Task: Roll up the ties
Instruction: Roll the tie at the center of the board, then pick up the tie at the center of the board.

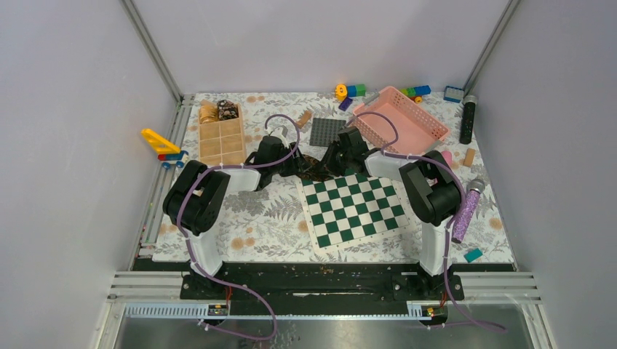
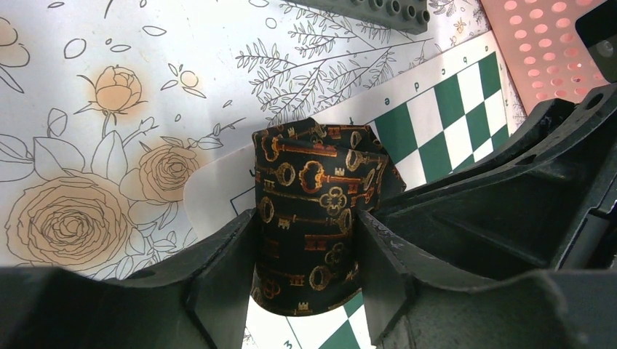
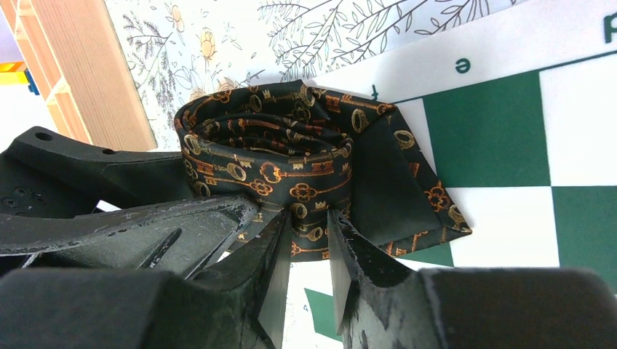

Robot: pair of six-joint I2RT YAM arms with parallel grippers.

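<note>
black cloth patterned with gold and rust keys is seen wound into a short coil. this tie (image 2: 309, 211) is stood on its edge at the far left corner of the green-and-white chessboard mat (image 1: 356, 207), close to the flowered table cover (image 2: 109, 80). the coil is straddled by the left claw (image 2: 305, 233), whose fingers are pressed against its two sides, apparently so that the turns are stopped from springing loose. the right claw (image 3: 309, 222) is closed to a narrow slot on the lower edge of the outer layer, beside the pointed tail end that is spread flat on the board. the cloth is probably pinched there so that this last flap can be drawn round. the roll is judged nearly finished but not yet tucked. no brand or label is visible on the tie. only the board's border letters can be read, an "e" and what looks like an "f". a golden coil (image 1: 209, 111) and a dark coil (image 1: 228, 109) are seen in the far compartments of the wooden tray (image 1: 222, 145), well apart to the left.
</note>
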